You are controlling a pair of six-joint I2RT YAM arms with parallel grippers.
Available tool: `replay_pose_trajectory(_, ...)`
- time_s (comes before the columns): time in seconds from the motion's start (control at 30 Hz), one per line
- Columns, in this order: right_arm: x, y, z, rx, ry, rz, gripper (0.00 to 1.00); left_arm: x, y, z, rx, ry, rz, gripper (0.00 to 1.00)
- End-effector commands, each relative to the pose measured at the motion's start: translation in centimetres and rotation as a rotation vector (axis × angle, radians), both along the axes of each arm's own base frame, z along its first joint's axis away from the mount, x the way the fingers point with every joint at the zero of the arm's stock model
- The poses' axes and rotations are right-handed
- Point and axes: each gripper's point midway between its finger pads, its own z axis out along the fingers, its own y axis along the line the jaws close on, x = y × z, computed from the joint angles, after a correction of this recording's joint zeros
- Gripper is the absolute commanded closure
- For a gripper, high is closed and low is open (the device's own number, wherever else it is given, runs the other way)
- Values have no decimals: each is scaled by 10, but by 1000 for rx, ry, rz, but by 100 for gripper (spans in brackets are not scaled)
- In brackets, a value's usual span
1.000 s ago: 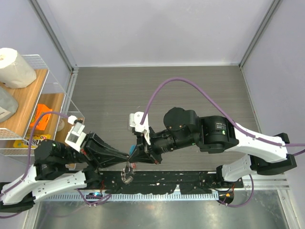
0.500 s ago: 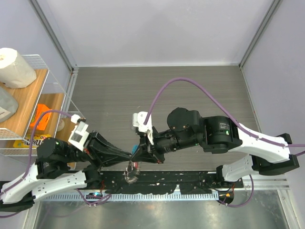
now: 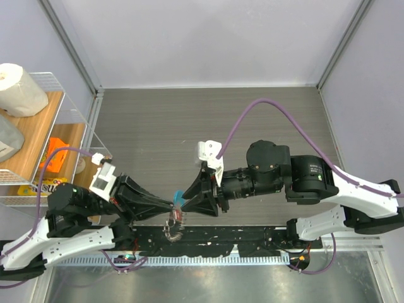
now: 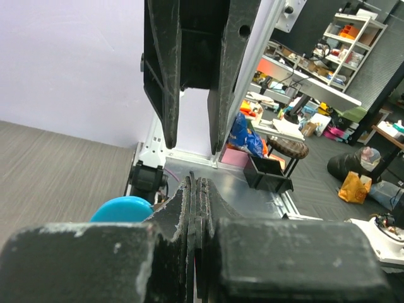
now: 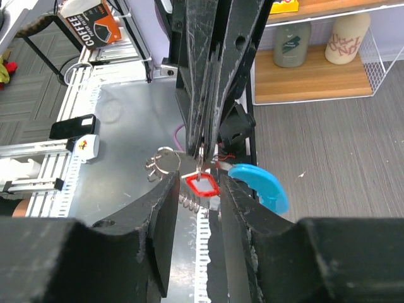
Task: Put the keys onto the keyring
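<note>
My left gripper (image 3: 171, 205) is shut on the keyring (image 5: 165, 160), a silvery ring with ball chain, and holds it above the table's near edge. Its shut fingers (image 5: 203, 95) come down from the top of the right wrist view. The light-blue crescent tag (image 5: 262, 187) hangs to their right. The red-headed key (image 5: 202, 185) dangles just under the tips on a thin silvery piece running up between them. My right gripper (image 5: 199, 197) stands open, one jaw on each side of the key, touching nothing. In the top view the blue tag (image 3: 178, 196) and red key (image 3: 178, 215) lie between both grippers.
A wire shelf (image 3: 63, 126) on the left holds a paper roll (image 3: 19, 88) and an orange item (image 3: 55, 156). A black rail (image 3: 227, 238) and a metal sheet (image 3: 208, 281) run along the near edge under the hanging chain (image 3: 170, 228).
The right gripper has opened, let go of the red key and drawn back to the right. The left gripper stays shut, with key, chain and tag hanging from it.
</note>
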Motion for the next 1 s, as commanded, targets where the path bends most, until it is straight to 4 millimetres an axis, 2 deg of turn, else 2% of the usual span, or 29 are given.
replay_pose_trajectory(0.0, 2, -2, 17, 96, 6, -21, 60, -2, 15, 32, -142, -61, 28, 100)
replay_pose_trajectory(0.03, 2, -1, 10, 85, 9, -18, 60, -2, 17, 34, -155, -65, 28, 100)
replay_pose_trajectory(0.07, 1, -1, 14, 109, 13, -14, 60, -3, 20, 39, -186, -72, 31, 100)
replay_pose_trajectory(0.1, 1, 0, 11, 106, 21, -15, 60, -3, 22, 41, -204, -75, 33, 100)
replay_pose_trajectory(0.3, -7, 2, 23, 195, 54, 15, 61, -3, 31, 52, -290, -91, 53, 100)
replay_pose_trajectory(0.67, -7, 7, 45, 306, 65, 20, 67, 1, 38, 55, -346, -78, 80, 100)
replay_pose_trajectory(0.97, -5, 17, 46, 302, 65, 15, 70, 0, 40, 59, -388, -74, 76, 100)
